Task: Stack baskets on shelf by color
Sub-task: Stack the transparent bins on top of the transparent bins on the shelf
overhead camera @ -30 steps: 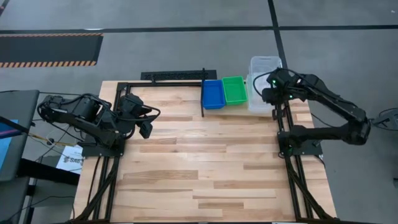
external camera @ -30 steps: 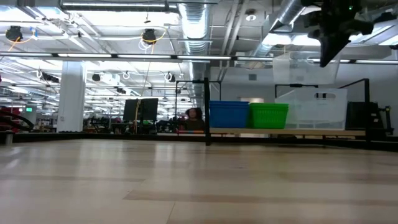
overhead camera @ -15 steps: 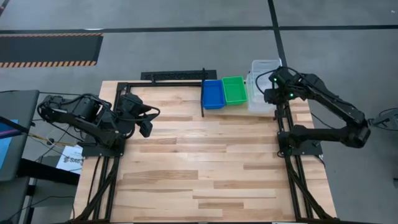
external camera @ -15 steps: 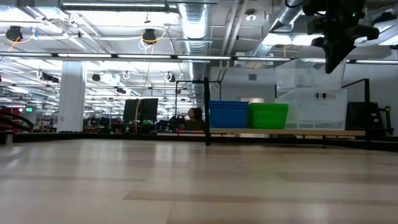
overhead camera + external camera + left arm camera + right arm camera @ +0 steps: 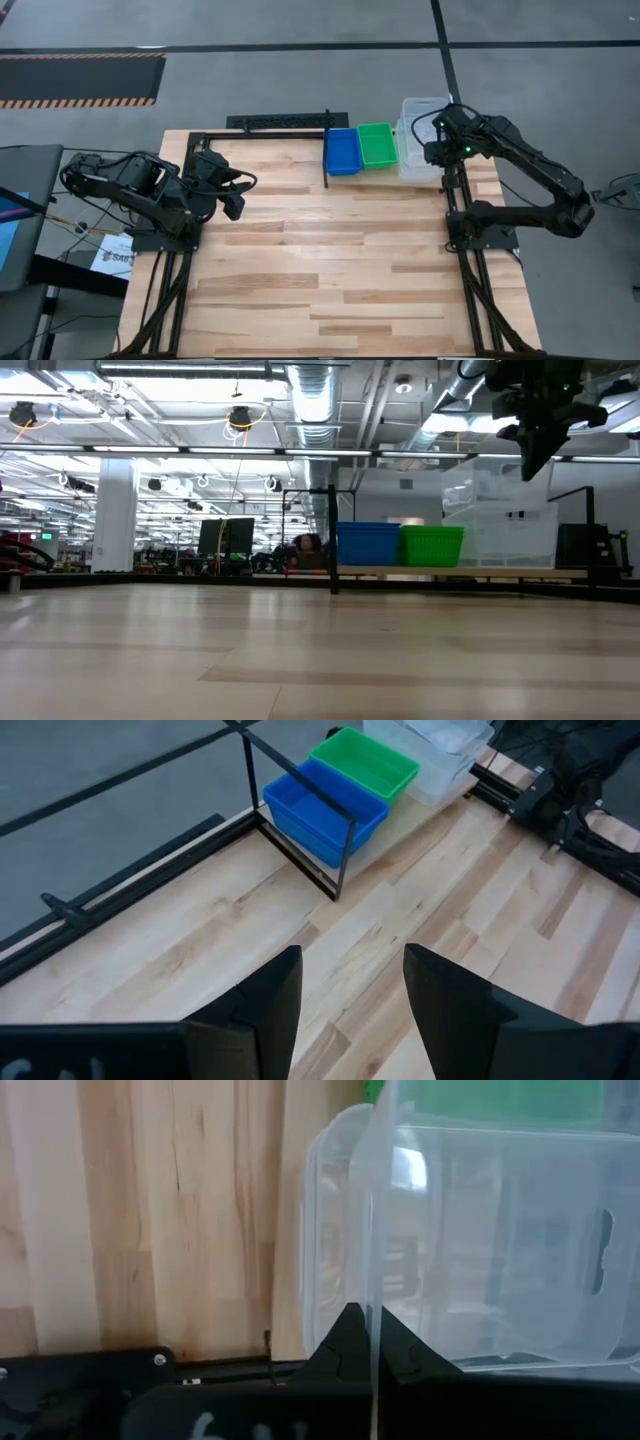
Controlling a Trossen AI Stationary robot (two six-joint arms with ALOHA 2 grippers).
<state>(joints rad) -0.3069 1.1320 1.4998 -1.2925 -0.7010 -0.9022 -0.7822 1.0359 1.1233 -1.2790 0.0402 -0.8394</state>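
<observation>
A blue basket (image 5: 343, 151), a green basket (image 5: 378, 145) and a clear stack (image 5: 500, 535) stand side by side on the shelf (image 5: 460, 572) at the table's far right. My right gripper (image 5: 538, 448) is above the clear stack, shut on another clear basket (image 5: 482, 478) that it holds over the stack. In the right wrist view, the held basket's wall (image 5: 378, 1220) stands edge-on, with the clear basket below (image 5: 470, 1250) behind it. My left gripper (image 5: 345, 990) waits open at the table's left (image 5: 232, 200), off the baskets. My right gripper pinches one side wall of the clear basket at its rim (image 5: 377, 1315) between its two fingers (image 5: 345, 1342), coming from above and pointing down. The basket hangs below the fingers, lifted clear, just above the clear stack on the shelf.
A black upright post (image 5: 327, 150) marks the shelf's left end beside the blue basket. Black rails (image 5: 265, 122) run along the table's far edge. The plank tabletop (image 5: 330, 260) lies bare between the arms. A person sits far off in the room (image 5: 308, 550).
My right gripper has come down a little with the clear basket, which now hangs lower, closer to the clear stack on the shelf. It has stayed shut on the basket throughout.
</observation>
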